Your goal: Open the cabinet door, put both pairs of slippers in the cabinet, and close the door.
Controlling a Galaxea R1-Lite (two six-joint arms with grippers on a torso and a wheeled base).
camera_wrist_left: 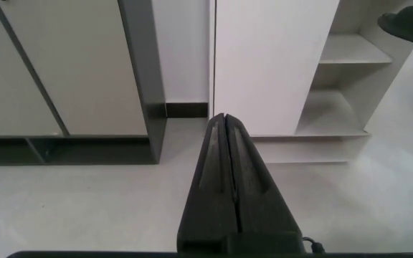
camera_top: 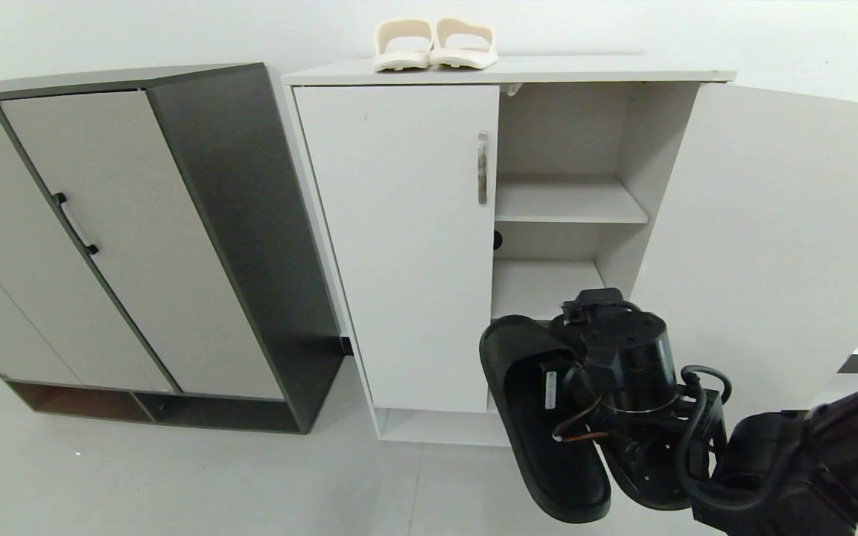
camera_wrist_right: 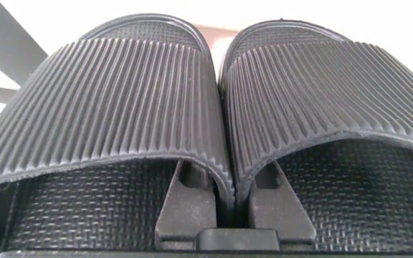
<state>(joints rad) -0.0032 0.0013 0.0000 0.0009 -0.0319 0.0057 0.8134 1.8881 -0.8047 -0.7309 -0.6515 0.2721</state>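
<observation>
A pair of black slippers (camera_top: 541, 417) hangs straps-out in front of the white cabinet's (camera_top: 399, 246) open right half, below its lower shelf (camera_top: 541, 286). My right gripper (camera_wrist_right: 231, 208) is shut on the black slippers (camera_wrist_right: 142, 107), pinching the inner edges of their two ribbed straps together. A cream pair of slippers (camera_top: 435, 45) lies on the cabinet's top. The right door (camera_top: 771, 246) stands swung wide open and the left door is closed. My left gripper (camera_wrist_left: 224, 122) is shut on nothing, low over the floor, pointing at the cabinet's foot (camera_wrist_left: 264, 64).
A grey cabinet (camera_top: 138, 238) stands close on the left of the white one. The upper shelf (camera_top: 567, 201) and the lower shelf hold nothing. The open door bounds the right side. Bare floor (camera_top: 213, 484) lies in front.
</observation>
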